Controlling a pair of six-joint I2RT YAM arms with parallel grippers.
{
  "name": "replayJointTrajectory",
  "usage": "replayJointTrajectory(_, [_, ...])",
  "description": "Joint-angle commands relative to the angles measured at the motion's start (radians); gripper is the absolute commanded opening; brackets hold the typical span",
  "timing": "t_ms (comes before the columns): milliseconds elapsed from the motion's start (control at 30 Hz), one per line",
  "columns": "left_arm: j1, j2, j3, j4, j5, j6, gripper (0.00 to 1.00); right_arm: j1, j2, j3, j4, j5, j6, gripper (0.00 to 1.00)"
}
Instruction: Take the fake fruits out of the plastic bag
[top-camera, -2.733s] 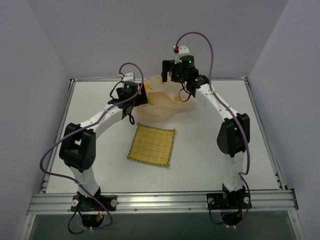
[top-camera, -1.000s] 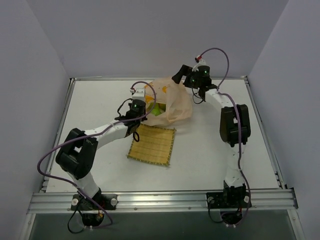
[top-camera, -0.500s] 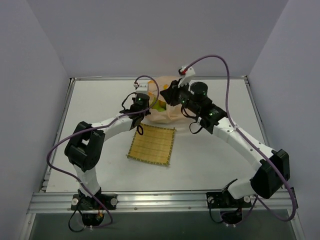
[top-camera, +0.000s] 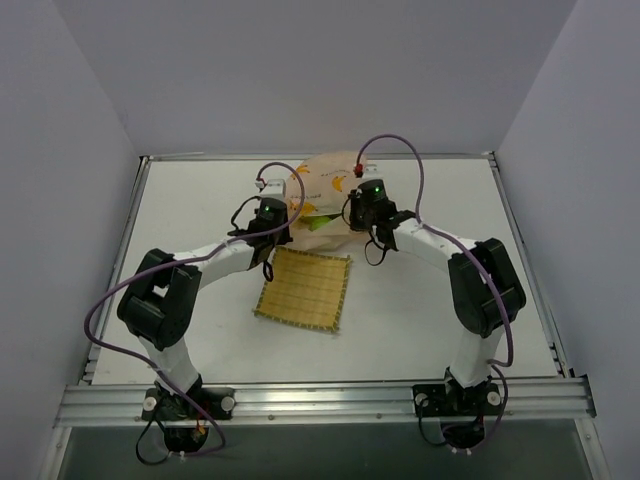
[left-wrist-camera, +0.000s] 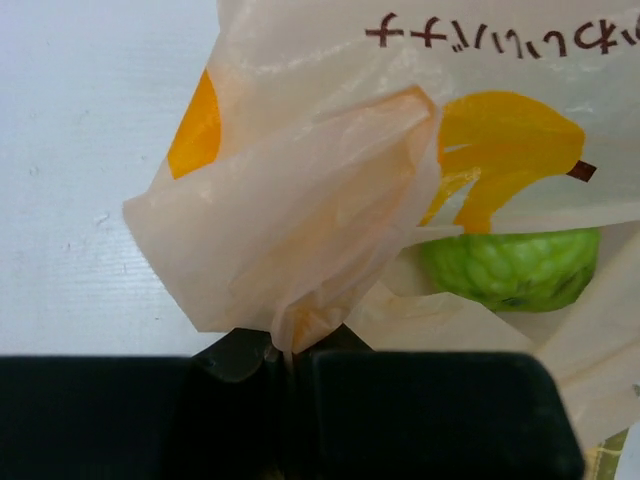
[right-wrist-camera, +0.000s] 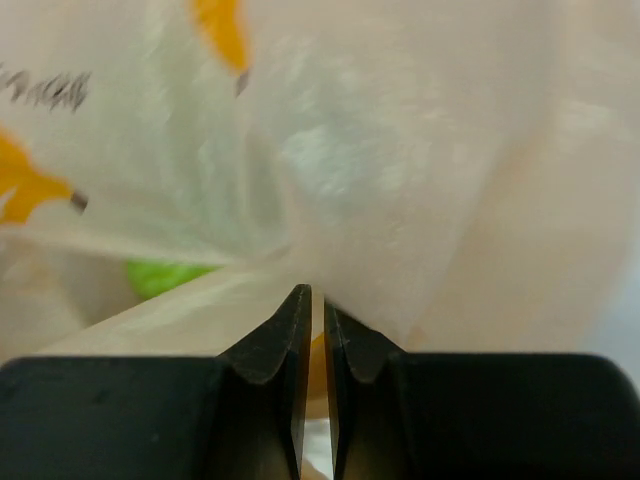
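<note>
The peach plastic bag (top-camera: 328, 185) stands bunched at the back middle of the table, held up between both arms. My left gripper (top-camera: 289, 213) is shut on a gathered fold of the bag's left edge (left-wrist-camera: 300, 230). My right gripper (top-camera: 347, 213) has its jaws almost together, with thin film of the plastic bag (right-wrist-camera: 420, 200) pinched at the tips. A bumpy green fake fruit (left-wrist-camera: 510, 265) lies inside the open bag and shows as a green patch (right-wrist-camera: 165, 275) in the right wrist view. Yellow-green shows in the bag's mouth (top-camera: 318, 222). The other fake fruits are hidden.
A square woven straw mat (top-camera: 303, 290) lies just in front of the bag. The white table (top-camera: 180, 200) has a raised rim, and grey walls stand on three sides.
My right arm came down at the bag's right side and closed its jaws on the plastic. The left gripper closed on the bag.
</note>
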Motion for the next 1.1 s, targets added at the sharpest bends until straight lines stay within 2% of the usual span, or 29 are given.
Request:
replayJointTrajectory(0, [0.002,-0.047,-0.001,0.032,0.021,-0.021,0.02,-0.062,-0.002,0.037,0.025,0.199,-0.016,0.07])
replayJointTrajectory(67, [0.004,-0.037,-0.003,0.076,0.037,-0.015,0.02,-0.067,-0.007,0.045,0.029,0.195,-0.046,0.10])
replayJointTrajectory(100, [0.004,-0.020,0.000,0.083,0.045,-0.009,0.02,-0.059,-0.023,0.047,0.031,0.120,-0.066,0.13])
replayJointTrajectory(133, [0.002,-0.017,0.002,0.096,0.050,-0.009,0.02,-0.050,-0.034,0.047,0.028,0.075,-0.088,0.23])
replayJointTrajectory(200, [0.002,-0.018,-0.014,0.119,0.064,-0.006,0.02,-0.007,-0.075,0.053,-0.041,0.038,-0.129,0.35])
replayJointTrajectory(233, [0.002,-0.021,-0.017,0.127,0.065,-0.003,0.02,0.005,-0.099,0.044,-0.055,0.020,-0.133,0.50])
replayJointTrajectory(300, [0.002,-0.030,-0.024,0.133,0.061,0.005,0.02,0.020,-0.170,-0.011,-0.053,-0.064,-0.101,0.62])
replayJointTrajectory(333, [0.004,-0.035,-0.029,0.145,0.062,0.005,0.02,0.025,-0.195,-0.030,-0.043,-0.130,-0.087,0.64])
replayJointTrajectory(400, [0.002,-0.046,-0.044,0.167,0.077,0.006,0.02,0.042,-0.232,-0.054,-0.018,-0.175,-0.085,0.63])
replayJointTrajectory(500, [0.004,-0.053,-0.053,0.184,0.091,0.006,0.02,0.056,-0.208,-0.033,-0.012,-0.230,-0.105,0.56])
replayJointTrajectory(533, [0.006,-0.056,-0.058,0.189,0.093,0.006,0.03,0.065,-0.189,-0.003,-0.012,-0.221,-0.108,0.49])
replayJointTrajectory(633, [0.015,-0.076,-0.070,0.195,0.099,-0.009,0.10,0.068,-0.099,0.059,-0.014,-0.195,-0.117,0.37])
replayJointTrajectory(700, [0.038,-0.086,-0.072,0.198,0.119,-0.018,0.13,0.068,-0.026,0.091,-0.017,-0.192,-0.117,0.33])
replayJointTrajectory(967, [0.055,-0.095,-0.109,0.219,0.179,-0.064,0.15,0.073,0.068,0.179,-0.027,-0.189,-0.122,0.31])
replayJointTrajectory(1067, [0.050,-0.110,-0.110,0.215,0.179,-0.060,0.15,0.073,0.078,0.191,-0.033,-0.183,-0.130,0.34])
